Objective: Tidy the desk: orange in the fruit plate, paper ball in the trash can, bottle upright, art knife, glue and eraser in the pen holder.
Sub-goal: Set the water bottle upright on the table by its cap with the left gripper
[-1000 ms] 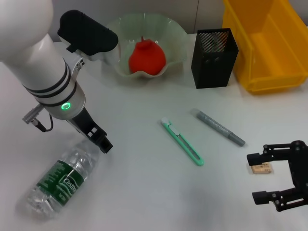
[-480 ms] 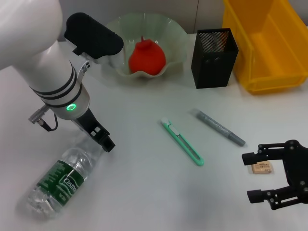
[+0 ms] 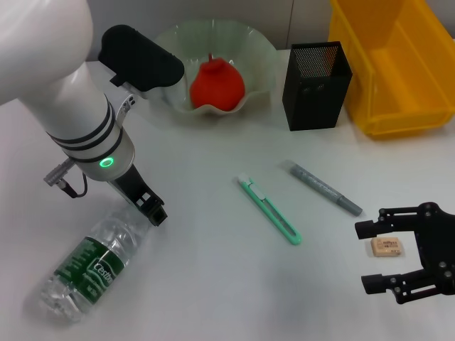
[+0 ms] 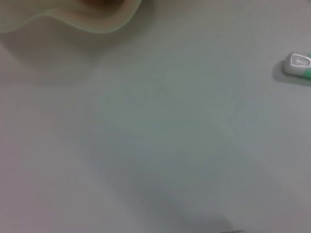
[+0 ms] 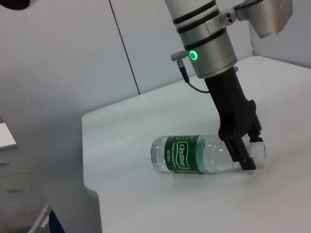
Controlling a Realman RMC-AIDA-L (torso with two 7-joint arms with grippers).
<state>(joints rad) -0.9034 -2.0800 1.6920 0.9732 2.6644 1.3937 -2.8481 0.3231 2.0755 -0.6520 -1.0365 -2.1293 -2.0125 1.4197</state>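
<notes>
The bottle [image 3: 89, 263] lies on its side at the front left, also seen as a green-labelled bottle [image 5: 194, 154] in the right wrist view. My left gripper [image 3: 152, 212] is down at its capped end [image 5: 257, 151], touching or nearly touching the neck. My right gripper [image 3: 365, 256] is open, with the eraser [image 3: 386, 246] between its two fingers on the table. The green art knife [image 3: 270, 211] and grey glue [image 3: 323, 188] lie mid-table. The orange [image 3: 217, 84] rests in the fruit plate [image 3: 170, 42]. The black pen holder [image 3: 316, 85] stands behind them. The paper ball is out of view.
A yellow bin [image 3: 398, 64] stands at the back right, next to the pen holder. The left wrist view shows only the plate's rim [image 4: 73, 19], bare table and the knife's end [image 4: 297, 63].
My right gripper has slid left so its fingers now reach past the eraser on both sides. The left arm has shifted slightly right, staying at the bottle's neck. The bottle has not moved.
</notes>
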